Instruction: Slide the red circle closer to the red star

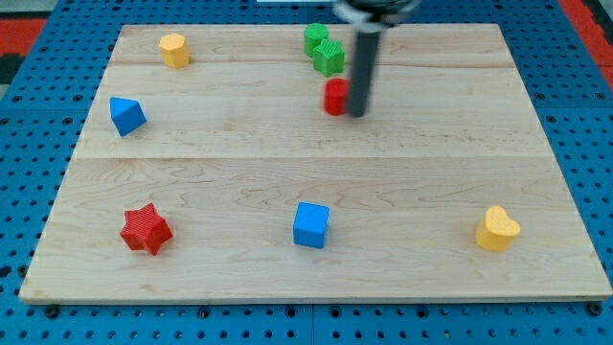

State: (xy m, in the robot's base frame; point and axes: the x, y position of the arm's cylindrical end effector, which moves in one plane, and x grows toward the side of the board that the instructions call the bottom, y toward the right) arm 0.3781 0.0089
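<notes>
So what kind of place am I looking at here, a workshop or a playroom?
Most likely a robotics lab bench, not a playroom. A wooden board sits on a blue pegboard surface, small coloured blocks like the red star are scattered on it, and my tip rests just right of the red circle.

The place looked like a robotics laboratory or a test bench, not a home. A pale wooden board (316,172) made of joined planks lay flat on a blue perforated base (29,134) with regular rows of holes, the kind used for fixing equipment. At the upper corners of the view some red surface (24,34) showed beyond the blue one. On the board stood only small plastic blocks in plain colours, for example a blue cube (310,225) and a yellow heart (497,229), spread well apart like test objects.
</notes>
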